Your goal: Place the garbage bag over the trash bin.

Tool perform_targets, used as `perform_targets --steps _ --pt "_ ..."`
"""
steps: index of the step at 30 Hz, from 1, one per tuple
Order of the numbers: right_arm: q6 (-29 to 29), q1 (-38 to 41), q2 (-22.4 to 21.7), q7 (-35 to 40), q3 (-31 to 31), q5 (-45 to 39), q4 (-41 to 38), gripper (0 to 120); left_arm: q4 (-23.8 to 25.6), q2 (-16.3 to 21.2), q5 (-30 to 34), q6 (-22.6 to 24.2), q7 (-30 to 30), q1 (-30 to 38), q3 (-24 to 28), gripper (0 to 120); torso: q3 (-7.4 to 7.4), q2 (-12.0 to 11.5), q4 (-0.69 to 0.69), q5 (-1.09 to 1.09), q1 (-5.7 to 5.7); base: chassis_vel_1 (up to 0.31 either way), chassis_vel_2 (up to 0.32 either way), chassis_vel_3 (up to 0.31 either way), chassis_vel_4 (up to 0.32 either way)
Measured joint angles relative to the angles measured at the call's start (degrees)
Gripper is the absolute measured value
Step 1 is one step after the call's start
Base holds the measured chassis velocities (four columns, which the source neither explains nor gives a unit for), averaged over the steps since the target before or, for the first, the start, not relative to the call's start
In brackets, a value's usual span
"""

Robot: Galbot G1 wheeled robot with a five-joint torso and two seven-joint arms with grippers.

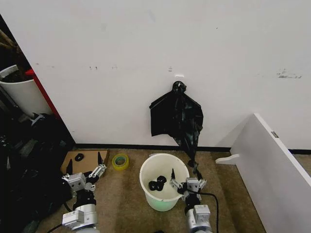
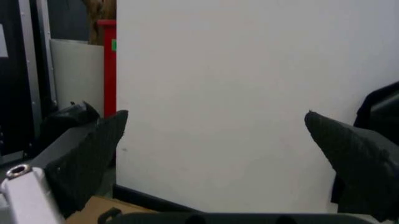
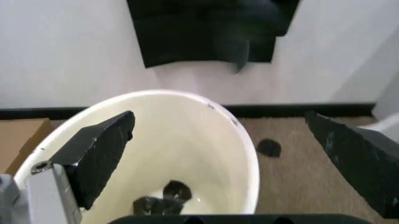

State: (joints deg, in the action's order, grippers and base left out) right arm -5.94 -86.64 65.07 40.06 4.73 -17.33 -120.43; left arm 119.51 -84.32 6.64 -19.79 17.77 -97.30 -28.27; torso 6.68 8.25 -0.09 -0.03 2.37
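The round white trash bin [image 1: 163, 200] stands on the brown carpet near the wall, with small black pieces [image 1: 157, 184] at its bottom. In the right wrist view the trash bin [image 3: 206, 140] lies just below and ahead. My right gripper [image 1: 185, 174] is open over the bin's right rim, nothing between its fingers; it shows as right gripper [image 3: 218, 126]. My left gripper [image 1: 84, 161] is open too, held higher to the left of the bin, and in its own wrist view the left gripper [image 2: 215, 126] faces the wall. The garbage bag hangs on the wall behind the bin.
The black garbage bag [image 1: 176, 116], knotted at its top, hangs on the wall behind the bin. A yellow-green tape roll [image 1: 120, 161] and cardboard [image 1: 86, 162] lie left of it. A white board [image 1: 272, 165] leans at right. A taller white bin [image 1: 22, 92] stands far left.
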Motion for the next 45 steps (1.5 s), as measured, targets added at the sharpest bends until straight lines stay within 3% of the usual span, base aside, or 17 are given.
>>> perform_targets --steps 5,8,12,15,16,18,23,27,32,39,45 --pt "-0.3 0.6 0.3 1.0 -1.1 -0.6 0.3 100 -0.6 0.0 -0.1 0.0 0.0 0.3 0.1 100 0.00 0.0 0.00 0.00 0.00 0.000 0.000 0.000 0.000" --pt "2.2 1.4 0.8 -0.4 -2.1 3.7 2.0 100 -0.7 0.1 -0.1 0.0 0.0 0.4 -0.1 100 0.00 0.0 0.00 0.00 0.00 0.000 0.000 0.000 0.000" --pt "13.1 3.5 1.4 -9.2 -4.6 16.8 6.9 100 -0.7 0.3 0.0 0.0 0.0 0.3 -0.5 100 0.00 0.0 0.00 0.00 0.00 0.000 0.000 0.000 0.000" --pt "13.1 3.5 1.4 -9.2 -4.6 16.8 6.9 100 -0.7 0.3 0.0 0.0 0.0 0.3 -0.5 100 0.00 0.0 0.00 0.00 0.00 0.000 0.000 0.000 0.000" --pt "17.1 6.0 1.8 -12.9 -5.7 23.0 10.3 100 -0.6 0.3 0.0 -0.1 0.0 0.1 -0.7 100 0.00 0.0 0.01 0.00 0.00 0.000 0.000 0.000 0.000" --pt "18.2 8.8 2.8 -13.0 -6.4 27.1 13.9 100 -0.3 0.3 0.0 -0.1 0.0 -0.2 -0.9 100 0.01 0.0 0.01 0.00 0.00 0.000 0.000 0.000 0.000" --pt "17.6 13.6 4.5 -10.5 -7.4 30.8 18.9 96 0.2 0.3 0.0 -0.1 0.0 -0.5 -1.4 100 0.01 0.0 0.01 0.00 0.00 0.000 0.000 0.000 0.000" --pt "16.0 17.2 5.4 -8.3 -8.4 32.6 22.3 82 0.5 0.0 -0.1 -0.1 0.0 -0.9 -1.5 100 0.01 0.0 0.01 0.00 0.00 0.000 0.000 0.000 0.000" --pt "14.4 19.8 5.0 -8.0 -9.1 33.2 24.7 91 0.5 -0.4 -0.5 -0.1 0.1 -1.1 -1.5 100 0.01 0.0 0.00 0.00 0.00 0.000 0.000 0.000 0.000" --pt "11.2 22.3 3.3 -9.2 -9.6 34.5 27.2 89 0.6 -1.2 -1.4 -0.2 0.1 -1.4 -1.1 100 0.01 0.0 0.00 0.00 0.00 0.000 0.000 0.000 0.000" --pt "9.1 23.2 1.9 -11.5 -9.5 32.1 29.0 64 1.2 -1.3 -1.9 -0.4 0.2 -1.9 -1.1 100 0.01 0.0 0.00 0.00 0.00 0.000 0.000 0.000 0.000"
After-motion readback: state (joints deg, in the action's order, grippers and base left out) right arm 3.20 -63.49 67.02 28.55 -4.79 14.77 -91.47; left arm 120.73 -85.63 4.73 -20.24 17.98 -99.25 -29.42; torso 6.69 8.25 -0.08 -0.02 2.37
